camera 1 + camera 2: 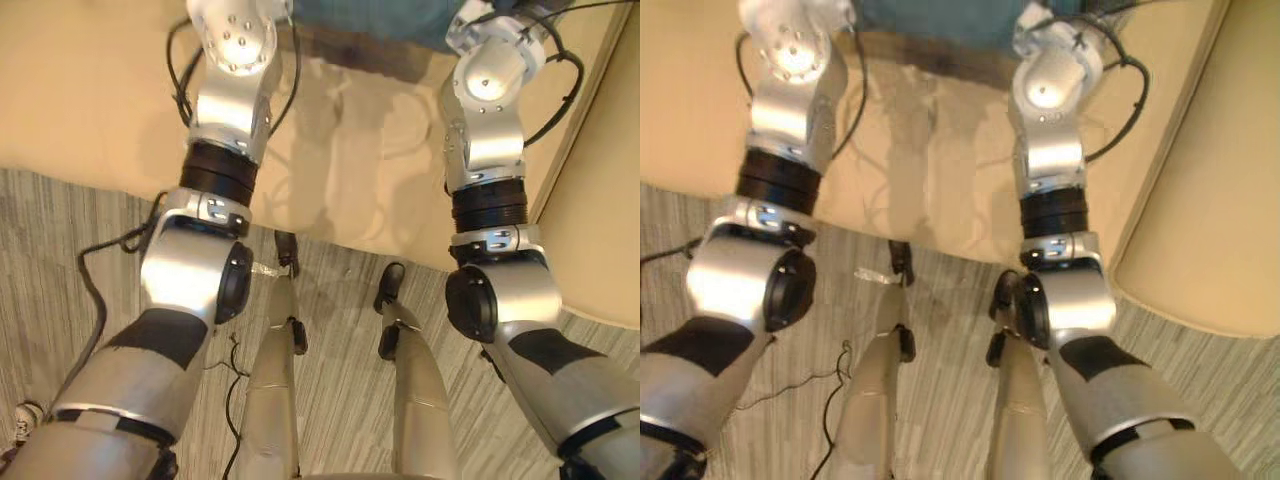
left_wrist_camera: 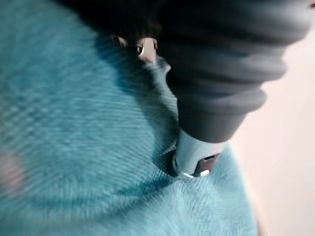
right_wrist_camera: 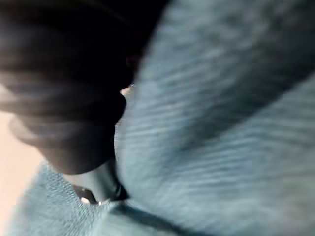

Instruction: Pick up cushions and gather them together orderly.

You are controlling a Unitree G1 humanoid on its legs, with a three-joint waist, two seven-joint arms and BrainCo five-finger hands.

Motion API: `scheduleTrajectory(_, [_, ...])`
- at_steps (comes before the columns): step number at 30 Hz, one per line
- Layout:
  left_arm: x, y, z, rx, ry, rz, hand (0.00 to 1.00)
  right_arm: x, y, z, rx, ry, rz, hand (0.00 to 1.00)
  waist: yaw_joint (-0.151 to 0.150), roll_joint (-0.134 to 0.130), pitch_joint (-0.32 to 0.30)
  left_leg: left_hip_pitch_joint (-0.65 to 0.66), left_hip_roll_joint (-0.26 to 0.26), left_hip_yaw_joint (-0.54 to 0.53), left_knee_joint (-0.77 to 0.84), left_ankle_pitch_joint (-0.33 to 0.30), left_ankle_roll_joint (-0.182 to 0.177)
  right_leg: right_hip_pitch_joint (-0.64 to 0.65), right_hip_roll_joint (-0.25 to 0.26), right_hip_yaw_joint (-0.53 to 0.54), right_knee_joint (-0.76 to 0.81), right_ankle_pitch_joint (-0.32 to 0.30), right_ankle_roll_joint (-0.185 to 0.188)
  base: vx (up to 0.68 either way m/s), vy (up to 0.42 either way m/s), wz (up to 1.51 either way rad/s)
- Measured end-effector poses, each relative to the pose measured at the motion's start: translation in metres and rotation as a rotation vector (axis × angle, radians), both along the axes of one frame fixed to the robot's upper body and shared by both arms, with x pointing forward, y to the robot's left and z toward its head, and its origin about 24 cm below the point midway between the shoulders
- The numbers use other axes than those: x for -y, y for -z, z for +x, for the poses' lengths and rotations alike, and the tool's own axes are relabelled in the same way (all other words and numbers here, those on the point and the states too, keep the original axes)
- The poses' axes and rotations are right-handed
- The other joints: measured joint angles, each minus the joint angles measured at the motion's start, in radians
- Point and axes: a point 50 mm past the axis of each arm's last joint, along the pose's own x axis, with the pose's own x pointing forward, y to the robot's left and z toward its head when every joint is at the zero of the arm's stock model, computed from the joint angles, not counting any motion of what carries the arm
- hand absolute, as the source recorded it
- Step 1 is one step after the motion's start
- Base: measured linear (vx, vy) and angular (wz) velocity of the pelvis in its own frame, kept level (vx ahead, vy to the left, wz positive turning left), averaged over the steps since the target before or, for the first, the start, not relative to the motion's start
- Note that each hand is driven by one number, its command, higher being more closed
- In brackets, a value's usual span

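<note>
Press evenly into the teal cushion (image 1: 370, 15) from both sides, left hand (image 2: 197, 160) and right hand (image 3: 98, 189) at matching height, to stop it twisting or slipping out on the way down. Judging by both wrist views, in contact now: soft woven cloth dented around a silver part of each hand and bulging close against the dark ribbed covers. Squeeze firmly but slowly; probably soft and prone to sag, so better to reach well around its edges than to rely on pressure alone. Already lifted; next, set it down on the beige sofa seat (image 1: 100, 100) and let go. As for the fingers: cannot tell how far open on either hand, being sunk into or hidden behind the cloth; certainly touching the cushion, but whether curled round it or laid flat against it, not readable here. Seen from the head, held up between the two hands above the seat, past both outstretched arms, away from the striped grey carpet (image 1: 60, 220).
</note>
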Motion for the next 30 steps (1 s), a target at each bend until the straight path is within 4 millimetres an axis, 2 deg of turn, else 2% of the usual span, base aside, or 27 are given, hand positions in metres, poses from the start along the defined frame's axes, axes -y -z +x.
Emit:
scheduleTrajectory(4, [-0.013, 0.043, 0.01, -0.11, 0.021, -0.028, 0.0, 0.004, 0.023, 0.008, -0.076, -0.036, -0.006, 0.0, -0.012, -0.005, 0.003, 0.003, -0.001, -0.008, 0.0, 0.0, 0.0, -0.012, -0.005, -0.003, 0.053, -0.03, -0.008, -0.02, -0.11, 0.17])
scheduleTrajectory(6, [-0.02, 0.05, 0.011, -0.12, 0.02, -0.036, 0.0, 0.008, 0.026, 0.009, -0.087, -0.038, -0.03, 0.0, -0.016, -0.006, 0.004, 0.008, -0.006, -0.009, 0.0, -0.002, -0.001, -0.015, -0.014, -0.005, 0.077, -0.049, -0.01, -0.05, -0.119, 0.14])
scheduleTrajectory(7, [-0.025, 0.054, 0.011, -0.125, 0.021, -0.036, 0.0, 0.011, 0.028, 0.009, -0.094, -0.042, -0.056, 0.0, -0.016, -0.006, 0.004, 0.015, -0.004, -0.006, 0.0, -0.029, -0.012, -0.018, -0.015, -0.006, 0.09, -0.053, -0.011, -0.07, -0.136, 0.05])
scheduleTrajectory(9, [-0.033, 0.061, 0.012, -0.138, 0.013, -0.032, 0.0, 0.015, 0.028, 0.008, -0.092, -0.044, -0.091, 0.0, -0.018, -0.007, 0.004, 0.018, -0.004, 0.008, 0.0, -0.062, 0.011, -0.023, -0.019, -0.003, 0.103, -0.057, -0.011, -0.06, -0.107, -0.03])
scheduleTrajectory(11, [-0.04, 0.068, 0.013, -0.157, 0.014, -0.042, 0.0, 0.024, 0.029, 0.007, -0.093, -0.042, -0.099, 0.0, -0.022, -0.007, 0.004, 0.018, -0.006, 0.012, 0.0, -0.061, 0.012, -0.024, -0.02, 0.0, 0.103, -0.057, -0.011, -0.03, -0.084, -0.01])
scheduleTrajectory(13, [-0.047, 0.074, 0.013, -0.173, 0.015, -0.05, 0.0, 0.036, 0.035, 0.007, -0.112, -0.032, -0.106, 0.0, -0.022, -0.007, 0.004, 0.025, -0.005, 0.014, 0.001, -0.025, 0.048, -0.024, -0.02, 0.001, 0.122, -0.057, -0.011, -0.01, -0.107, 0.04])
scheduleTrajectory(16, [-0.063, 0.08, 0.013, -0.186, 0.008, -0.052, 0.0, 0.045, 0.039, 0.004, -0.108, -0.054, -0.112, 0.0, -0.025, -0.007, 0.004, 0.039, 0.001, 0.016, 0.019, -0.024, 0.05, -0.001, -0.016, 0.0, 0.124, -0.057, -0.011, 0.0, -0.111, 0.04])
scheduleTrajectory(19, [-0.084, 0.102, 0.008, -0.222, -0.009, -0.03, 0.0, 0.06, 0.058, 0.001, -0.146, -0.078, -0.154, 0.0, -0.025, -0.01, 0.006, 0.121, 0.005, 0.028, 0.022, -0.025, 0.05, 0.08, -0.012, 0.002, 0.12, -0.057, -0.011, 0.0, -0.131, -0.01])
scheduleTrajectory(22, [-0.103, 0.118, -0.006, -0.205, -0.027, 0.026, 0.0, 0.074, 0.079, -0.015, -0.152, -0.08, -0.247, 0.0, -0.025, -0.013, 0.006, 0.176, 0.018, 0.033, 0.078, -0.077, 0.066, 0.161, -0.002, 0.003, 0.11, -0.057, -0.011, 0.01, -0.113, -0.06])
scheduleTrajectory(24, [-0.113, 0.143, -0.017, -0.238, -0.03, 0.056, 0.0, 0.083, 0.108, -0.026, -0.205, -0.089, -0.286, 0.0, -0.026, -0.016, 0.005, 0.229, 0.015, 0.037, 0.088, -0.099, 0.064, 0.225, 0.0, 0.005, 0.085, -0.07, -0.008, 0.01, -0.099, -0.03])
scheduleTrajectory(25, [-0.115, 0.168, -0.024, -0.294, -0.021, 0.064, 0.0, 0.088, 0.136, -0.033, -0.277, -0.098, -0.294, 0.0, -0.028, -0.018, 0.004, 0.27, 0.01, 0.038, 0.088, -0.109, 0.067, 0.272, -0.004, 0.009, 0.074, -0.089, -0.011, 0.01, -0.11, 0.03])
scheduleTrajectory(27, [-0.119, 0.205, -0.036, -0.389, -0.012, 0.059, 0.0, 0.09, 0.178, -0.042, -0.392, -0.128, -0.267, 0.0, -0.028, -0.019, 0.004, 0.324, 0.005, 0.039, 0.089, -0.134, 0.067, 0.328, -0.005, 0.01, 0.064, -0.097, -0.008, 0.01, -0.093, 0.04])
scheduleTrajectory(28, [-0.119, 0.244, -0.052, -0.492, 0.008, 0.036, 0.0, 0.088, 0.22, -0.055, -0.507, -0.164, -0.218, 0.0, -0.027, -0.021, 0.002, 0.375, 0.003, 0.039, 0.091, -0.144, 0.061, 0.384, -0.005, 0.011, 0.051, -0.103, -0.008, 0.03, -0.073, 0.04])
scheduleTrajectory(29, [-0.118, 0.261, -0.06, -0.535, 0.015, 0.024, 0.0, 0.085, 0.237, -0.061, -0.553, -0.181, -0.196, 0.0, -0.027, -0.022, 0.002, 0.396, 0.004, 0.039, 0.095, -0.153, 0.059, 0.409, -0.004, 0.01, 0.044, -0.105, -0.008, 0.03, -0.068, 0.04])
scheduleTrajectory(30, [-0.116, 0.287, -0.075, -0.609, 0.029, 0.003, 0.0, 0.081, 0.263, -0.073, -0.625, -0.208, -0.165, 0.0, -0.025, -0.024, -0.001, 0.423, 0.005, 0.04, 0.112, -0.17, 0.058, 0.448, -0.003, 0.007, 0.031, -0.108, -0.006, 0.06, -0.05, -0.03])
